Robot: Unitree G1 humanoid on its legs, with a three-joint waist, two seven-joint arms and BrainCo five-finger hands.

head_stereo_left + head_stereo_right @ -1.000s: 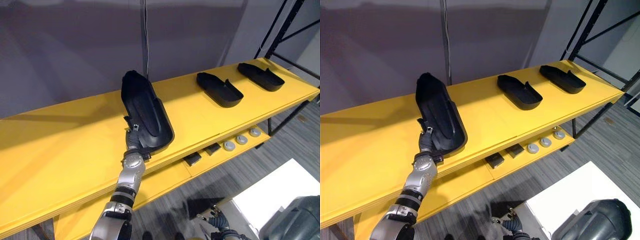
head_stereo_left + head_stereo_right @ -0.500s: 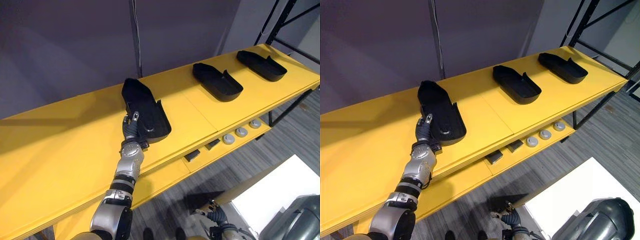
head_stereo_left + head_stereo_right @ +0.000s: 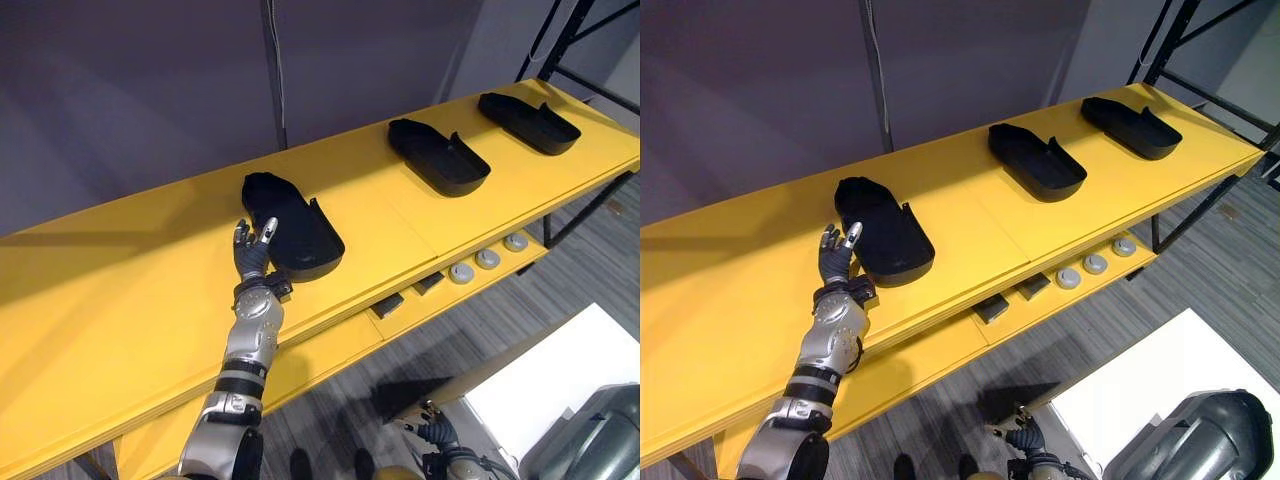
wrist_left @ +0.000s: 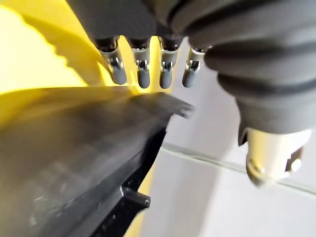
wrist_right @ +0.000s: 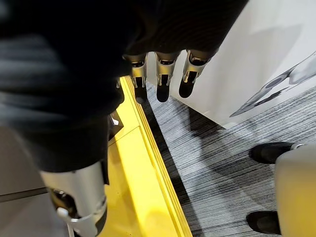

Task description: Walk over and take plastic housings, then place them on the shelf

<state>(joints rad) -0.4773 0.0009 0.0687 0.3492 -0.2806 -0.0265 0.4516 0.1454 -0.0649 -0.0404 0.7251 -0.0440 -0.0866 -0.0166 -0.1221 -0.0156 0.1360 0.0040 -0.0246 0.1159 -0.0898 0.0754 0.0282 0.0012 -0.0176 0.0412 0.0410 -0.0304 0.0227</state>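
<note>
Letting go: left hand [image 3: 252,258] fingers spread apart beside the plastic housing [image 3: 295,230], now tipped flat on the shelf [image 3: 120,300]. This one's placed.

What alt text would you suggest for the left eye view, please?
The robot's left hand, fingers open, is beside the nearest black plastic housing lying on a long yellow shelf. A second housing and a third housing lie farther right.

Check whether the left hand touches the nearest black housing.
Cannot tell. In the left eye view the open left hand overlaps the housing at its edge; the left wrist view shows neither contact nor gap plainly.
</note>
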